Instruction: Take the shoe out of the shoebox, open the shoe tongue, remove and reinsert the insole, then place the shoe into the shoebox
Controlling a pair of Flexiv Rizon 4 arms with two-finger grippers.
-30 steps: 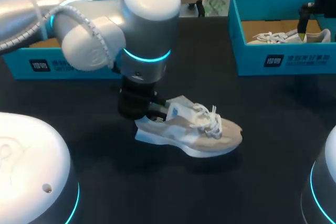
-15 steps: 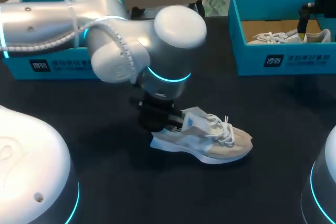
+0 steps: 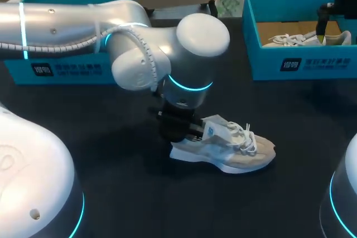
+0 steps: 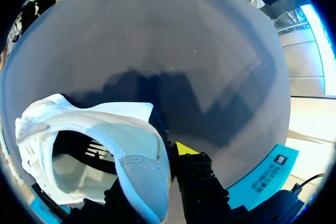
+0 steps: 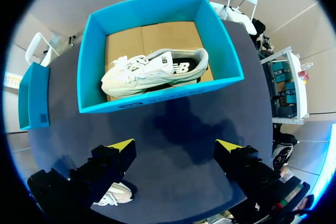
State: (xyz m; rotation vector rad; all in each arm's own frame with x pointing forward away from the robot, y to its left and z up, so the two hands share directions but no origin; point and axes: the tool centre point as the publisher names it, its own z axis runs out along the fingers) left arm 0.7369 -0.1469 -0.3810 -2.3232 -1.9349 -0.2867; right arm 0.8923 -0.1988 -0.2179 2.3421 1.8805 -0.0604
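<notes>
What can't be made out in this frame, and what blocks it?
Head view: how the left gripper holds the beige and white sneaker at the heel, hidden under the left arm.
Head view: the inside of the teal cardboard shoebox at left, covered by that arm.
Left wrist view: the sneaker's toe, behind its own collar and tongue.
Head view: the right gripper, mostly cut off at the edge.

Wears smooth silver-grey shells on the left arm (image 3: 139,54), cyan light rings at joints, a ribbed white cable; black right end effector (image 5: 176,145), fingers (image 5: 122,144) tipped yellow.
</notes>
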